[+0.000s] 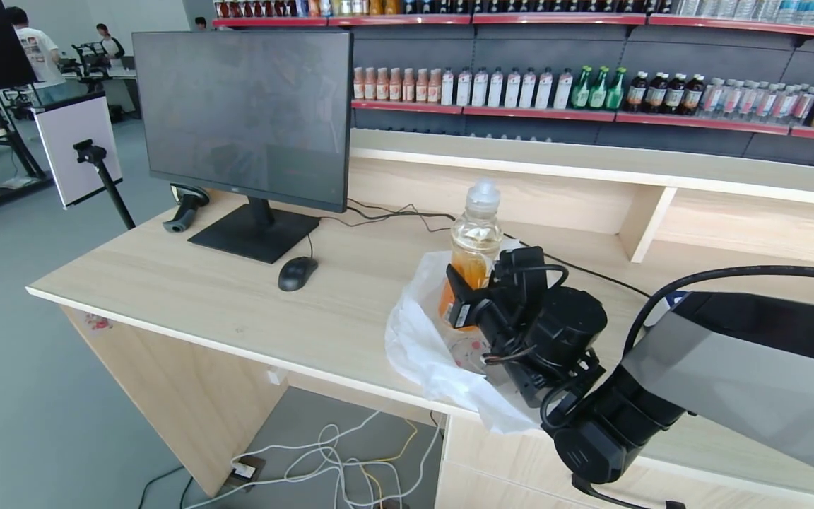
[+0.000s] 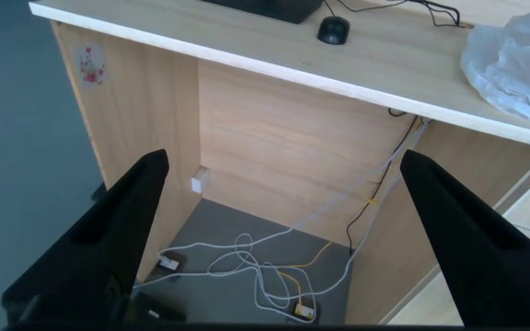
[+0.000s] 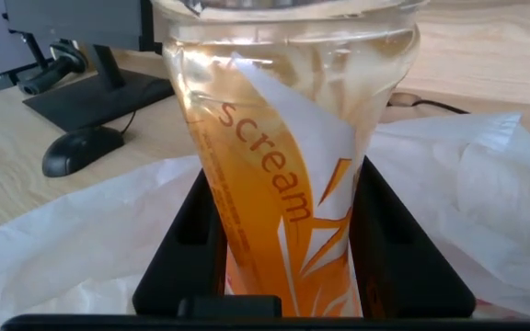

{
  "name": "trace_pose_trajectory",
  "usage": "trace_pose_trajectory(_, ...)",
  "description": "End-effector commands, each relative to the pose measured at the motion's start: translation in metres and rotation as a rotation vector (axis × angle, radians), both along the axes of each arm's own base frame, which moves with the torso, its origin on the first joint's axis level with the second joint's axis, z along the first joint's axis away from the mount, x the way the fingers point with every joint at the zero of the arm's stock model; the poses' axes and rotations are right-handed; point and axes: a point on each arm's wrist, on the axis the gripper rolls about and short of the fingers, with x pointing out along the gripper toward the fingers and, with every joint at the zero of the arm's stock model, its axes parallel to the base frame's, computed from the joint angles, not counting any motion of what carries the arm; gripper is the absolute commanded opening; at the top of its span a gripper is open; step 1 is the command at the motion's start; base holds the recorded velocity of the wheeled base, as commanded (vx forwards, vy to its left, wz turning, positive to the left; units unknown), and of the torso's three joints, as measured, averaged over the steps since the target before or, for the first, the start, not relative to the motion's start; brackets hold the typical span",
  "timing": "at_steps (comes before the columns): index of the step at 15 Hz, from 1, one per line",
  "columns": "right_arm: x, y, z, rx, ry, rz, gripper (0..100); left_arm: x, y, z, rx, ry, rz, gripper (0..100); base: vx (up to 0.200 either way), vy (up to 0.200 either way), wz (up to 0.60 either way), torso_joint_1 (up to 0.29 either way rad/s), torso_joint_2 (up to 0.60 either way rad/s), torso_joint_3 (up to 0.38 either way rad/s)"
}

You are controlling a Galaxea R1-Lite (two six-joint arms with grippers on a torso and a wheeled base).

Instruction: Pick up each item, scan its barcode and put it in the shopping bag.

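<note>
While the right end effector (image 1: pixel 474 284) (image 3: pixel 288 267) grips the bottle (image 1: pixel 476 233) (image 3: pixel 283 138) around its lower half, one black finger pressed to each side, the bottle stands upright. It is clear plastic with a white cap, orange drink and a see-through label with orange and white graphics. Just beneath and around this end effector, the crumpled white shopping bag (image 1: pixel 414 339) (image 3: pixel 486 184) lies on the bench (image 1: pixel 202 290). The left end effector (image 2: pixel 283 165) hangs spread wide and empty, facing the bench's underside.
</note>
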Motion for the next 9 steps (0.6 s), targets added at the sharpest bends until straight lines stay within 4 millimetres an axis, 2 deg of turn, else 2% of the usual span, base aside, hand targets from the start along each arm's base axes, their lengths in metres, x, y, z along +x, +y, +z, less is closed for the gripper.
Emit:
trace_pose_trajectory(1,0.0002,0.0003,-0.0031,-0.006,0.01,-0.001,0,0.0,0.0,0.0,0.0,0.0,0.001,100,0.0,0.0,0.0,0.0,0.0,0.0)
trace_pose_trajectory(4,0.0003,0.0004,-0.0037,-0.004,0.013,0.0,0,0.0,0.0,0.0,0.0,0.0,0.001,100,0.0,0.0,0.0,0.0,0.0,0.0)
trace_pose_trajectory(5,0.0001,0.0003,-0.0041,-0.005,0.014,0.0,100,0.0,0.0,0.0,0.0,0.0,0.001,100,0.0,0.0,0.0,0.0,0.0,0.0)
trace_pose_trajectory(9,-0.0024,-0.0015,-0.0039,-0.008,0.02,0.0,100,0.0001,0.0,0.0001,0.0,0.001,0.001,100,0.0,0.0,0.0,0.0,0.0,0.0)
